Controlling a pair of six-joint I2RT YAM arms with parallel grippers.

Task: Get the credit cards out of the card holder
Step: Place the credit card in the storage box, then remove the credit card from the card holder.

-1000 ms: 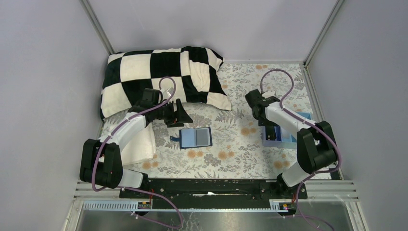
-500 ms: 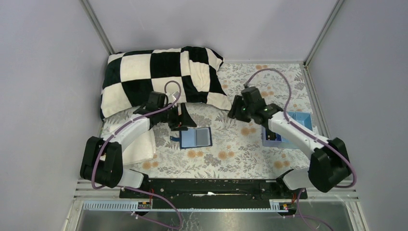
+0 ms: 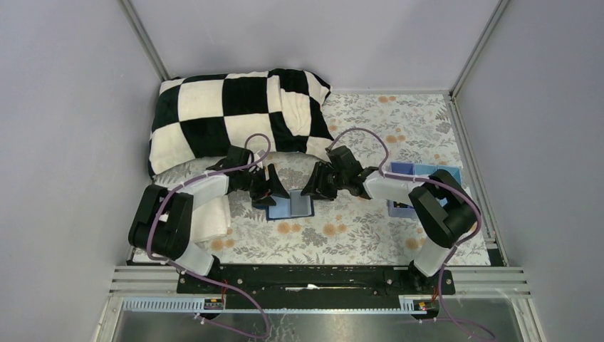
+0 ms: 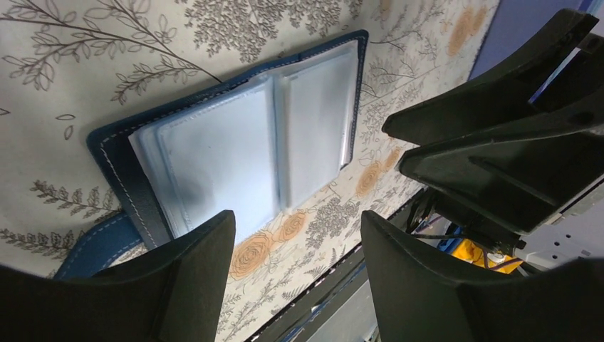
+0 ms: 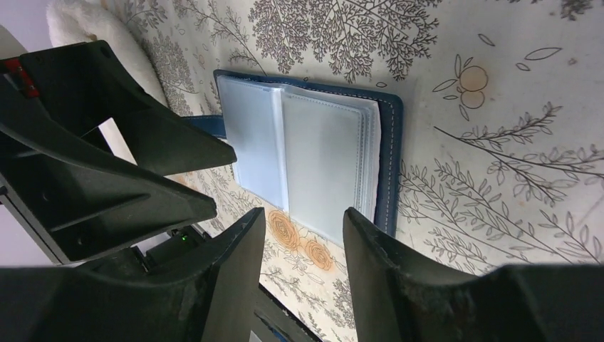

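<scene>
The card holder (image 3: pixel 290 206) lies open on the floral cloth, navy outside, with pale blue clear sleeves inside. It shows in the left wrist view (image 4: pixel 242 135) and in the right wrist view (image 5: pixel 313 153). Its closure tab (image 4: pixel 92 246) sticks out at one side. No loose card shows. My left gripper (image 3: pixel 273 191) is open and empty, just above the holder's left half. My right gripper (image 3: pixel 313 187) is open and empty, just above its right half. The two grippers face each other, close together. In each wrist view the other gripper's black fingers (image 4: pixel 498 135) (image 5: pixel 107 157) show.
A black-and-white checked pillow (image 3: pixel 235 114) lies at the back left. A folded white towel (image 3: pixel 206 217) lies under the left arm. A light-blue plastic compartment tray (image 3: pixel 420 189) stands at the right. Grey walls close in the workspace.
The right arm has swung inward to the card holder. The right gripper came from the blue tray at the right to the holder's right edge. The left gripper moved down to its left edge.
</scene>
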